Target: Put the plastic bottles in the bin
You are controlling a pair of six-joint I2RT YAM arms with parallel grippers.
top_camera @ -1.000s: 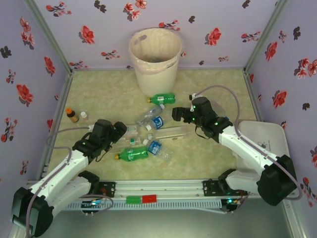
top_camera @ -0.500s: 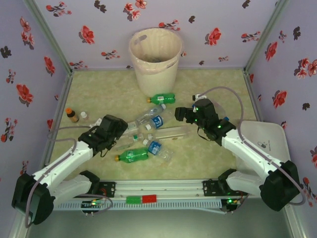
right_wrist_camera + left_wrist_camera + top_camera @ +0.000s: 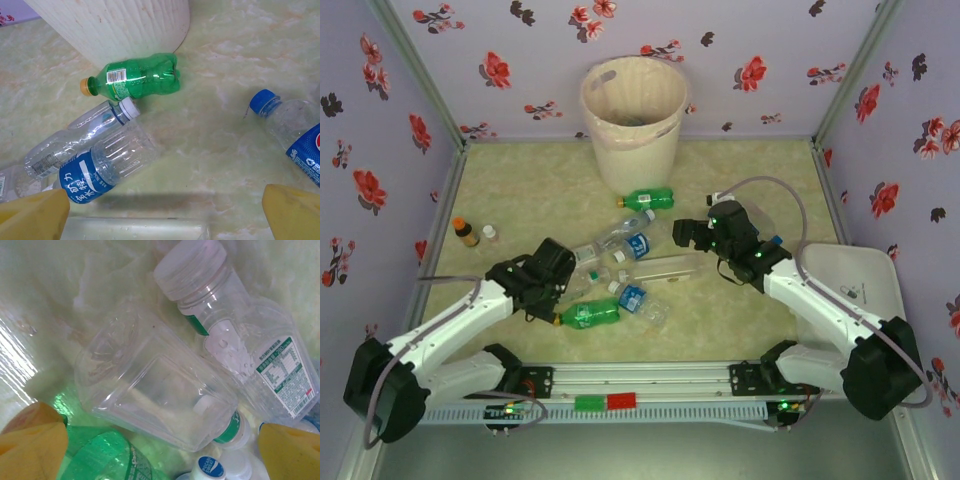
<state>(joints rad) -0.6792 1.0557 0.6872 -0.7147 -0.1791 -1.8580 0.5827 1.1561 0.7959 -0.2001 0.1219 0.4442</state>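
Left gripper (image 3: 563, 272) has advanced onto bottle pile (image 3: 620, 262), jaws spread | clear bottle (image 3: 155, 400) lies between its jaws, ungripped | right gripper (image 3: 682, 232) released, bin (image 3: 635, 150) far beyond it | step: grasp | next: close, lift, carry

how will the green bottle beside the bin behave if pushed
The green bottle lies on its side, round-bodied, so it would probably roll. It looks empty, so likely light. Its thin plastic may dent when squeezed.
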